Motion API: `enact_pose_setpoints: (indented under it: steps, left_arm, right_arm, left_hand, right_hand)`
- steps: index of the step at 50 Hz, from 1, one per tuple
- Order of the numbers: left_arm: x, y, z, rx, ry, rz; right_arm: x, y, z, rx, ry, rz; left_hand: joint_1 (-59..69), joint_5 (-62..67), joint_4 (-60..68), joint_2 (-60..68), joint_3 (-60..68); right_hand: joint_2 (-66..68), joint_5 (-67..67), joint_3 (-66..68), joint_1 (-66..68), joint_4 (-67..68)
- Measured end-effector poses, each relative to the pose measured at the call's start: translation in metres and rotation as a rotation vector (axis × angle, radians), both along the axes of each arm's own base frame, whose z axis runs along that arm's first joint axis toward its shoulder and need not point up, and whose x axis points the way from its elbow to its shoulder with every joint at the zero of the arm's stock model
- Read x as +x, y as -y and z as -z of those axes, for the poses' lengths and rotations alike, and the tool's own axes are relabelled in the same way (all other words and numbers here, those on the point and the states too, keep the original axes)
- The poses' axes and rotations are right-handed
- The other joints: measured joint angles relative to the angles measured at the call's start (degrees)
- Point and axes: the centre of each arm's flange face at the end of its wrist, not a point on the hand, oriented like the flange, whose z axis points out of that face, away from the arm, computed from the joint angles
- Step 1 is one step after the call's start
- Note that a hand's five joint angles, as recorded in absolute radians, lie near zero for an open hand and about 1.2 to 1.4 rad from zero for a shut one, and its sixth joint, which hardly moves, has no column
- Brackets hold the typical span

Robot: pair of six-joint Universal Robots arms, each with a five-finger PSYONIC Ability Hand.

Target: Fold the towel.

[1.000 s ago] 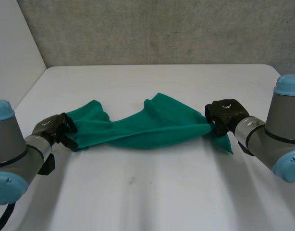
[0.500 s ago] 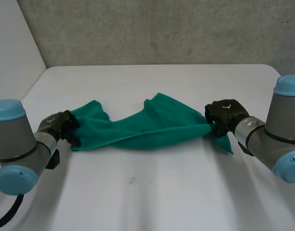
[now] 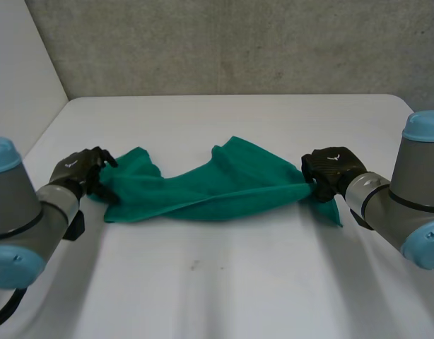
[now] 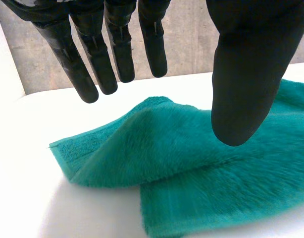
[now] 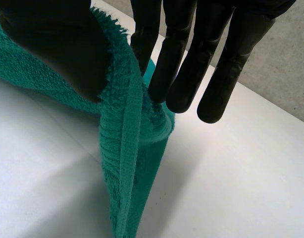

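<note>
Head view: the green towel is lying bunched up on the white table, with the left hand at its left end and the right hand at its right end. Left wrist view: fingers are hanging straight and spread over the towel's corner, gripping nothing. Right wrist view: thumb and fingers are pinching the towel's edge.

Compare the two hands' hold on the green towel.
Left hand is open, fingers straight above the towel; right hand pinches its edge between thumb and fingers. The towel rests on the table beneath the left hand but hangs from the right hand. Both are black, at opposite ends.
</note>
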Motion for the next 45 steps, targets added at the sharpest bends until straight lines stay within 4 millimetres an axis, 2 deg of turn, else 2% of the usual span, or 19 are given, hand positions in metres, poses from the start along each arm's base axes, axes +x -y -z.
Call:
enact_pose_setpoints:
  steps: [5,9,14,21,28,45]
  left_arm:
    - [0.007,-0.022,-0.002,0.018,0.025,-0.002]
    - [0.013,-0.031,0.004,0.039,0.076,0.0]
    - [0.016,-0.034,0.016,0.072,0.139,0.01]
    - [0.017,-0.035,0.029,0.115,0.169,0.021]
    - [0.015,-0.031,0.033,0.121,0.168,0.025]
    - [0.005,0.007,0.043,0.084,0.164,0.029]
  right_arm:
    - [0.0,0.0,0.0,0.001,0.0,0.0]
    - [0.0,0.0,0.0,0.001,0.0,0.0]
    - [0.0,0.0,0.001,0.003,-0.001,0.0]
    - [0.0,-0.001,0.002,0.006,-0.002,0.0]
    - [0.0,-0.001,0.002,0.007,-0.003,-0.001]
    - [0.0,-0.001,0.003,0.008,-0.008,0.0]
  left_hand:
    - [0.0,0.0,0.0,0.0,0.0]
    - [1.0,1.5,1.3,1.1,0.8]
    - [7.8,7.7,8.0,7.4,6.9]
    - [8.4,8.7,9.1,8.5,8.0]
    - [8.3,8.7,9.1,8.5,8.0]
    - [8.2,8.5,8.7,8.3,7.9]
  right_hand:
    - [0.0,0.0,0.0,0.0,0.0]
    - [0.0,0.0,0.0,0.0,0.0]
    - [0.0,0.0,0.0,0.0,0.0]
    - [0.0,0.0,0.0,0.0,0.0]
    - [0.0,0.0,0.0,0.0,0.0]
    - [0.0,0.0,0.0,0.0,0.0]
